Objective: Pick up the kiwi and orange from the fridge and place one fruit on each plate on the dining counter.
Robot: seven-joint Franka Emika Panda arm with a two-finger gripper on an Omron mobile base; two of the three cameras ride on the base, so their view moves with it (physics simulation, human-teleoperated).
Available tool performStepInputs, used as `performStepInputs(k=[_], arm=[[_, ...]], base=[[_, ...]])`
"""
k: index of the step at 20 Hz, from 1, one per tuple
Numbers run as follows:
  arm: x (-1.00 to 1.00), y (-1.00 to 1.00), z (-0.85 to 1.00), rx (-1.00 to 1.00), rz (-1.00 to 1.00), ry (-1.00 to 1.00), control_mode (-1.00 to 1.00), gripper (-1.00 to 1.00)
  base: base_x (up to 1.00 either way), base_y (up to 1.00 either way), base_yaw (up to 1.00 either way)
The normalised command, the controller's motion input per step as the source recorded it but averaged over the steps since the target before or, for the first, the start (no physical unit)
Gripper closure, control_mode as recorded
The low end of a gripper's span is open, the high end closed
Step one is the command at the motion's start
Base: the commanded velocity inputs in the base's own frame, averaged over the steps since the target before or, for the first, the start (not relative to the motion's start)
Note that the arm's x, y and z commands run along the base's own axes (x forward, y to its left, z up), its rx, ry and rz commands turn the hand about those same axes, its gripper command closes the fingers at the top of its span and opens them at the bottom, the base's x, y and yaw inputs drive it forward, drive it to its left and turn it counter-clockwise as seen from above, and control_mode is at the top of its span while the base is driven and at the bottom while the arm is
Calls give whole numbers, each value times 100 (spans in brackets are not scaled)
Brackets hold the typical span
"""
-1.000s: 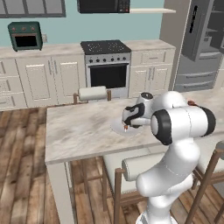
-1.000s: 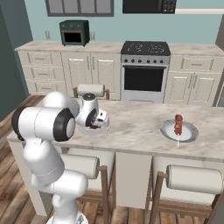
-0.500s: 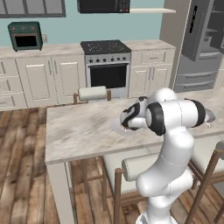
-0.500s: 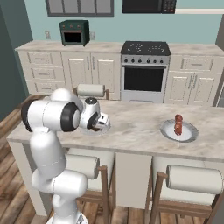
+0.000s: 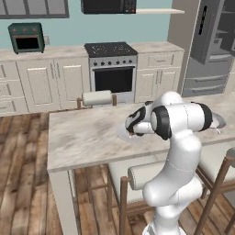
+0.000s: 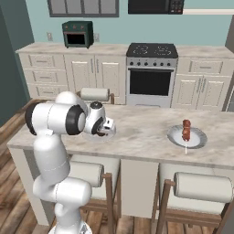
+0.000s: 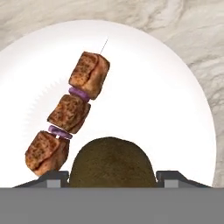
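The gripper (image 7: pixel 112 175) hangs low over a plate (image 7: pixel 175 113) near the dining counter's (image 5: pixel 82 137) left end, fingers (image 7: pixel 52 177) parted around the kiwi (image 7: pixel 112 164), beside a kebab skewer (image 7: pixel 72 113).

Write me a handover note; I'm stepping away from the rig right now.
Jaws: either side of the small olive-brown oval kiwi; gripping or released, cannot tell.
Kiwi: at the round white plate that also carries a meat skewer, on the beige marble dining counter.
Done: kiwi is at its plate.
Left: confirm release, then fetch the orange from the grey steel fridge for the second plate.
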Motion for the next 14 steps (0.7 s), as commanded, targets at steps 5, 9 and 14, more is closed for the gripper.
performStepInputs(k=[5,9,14], arm=[[-22,0,13,0,0,-6,-100,-100],[-40,-1,60,0,0,-11,-100,-100],[-52,-6,85,-2,0,-16,-100,-100]], base=[[0,0,0],[0,0,0],[0,0,0]])
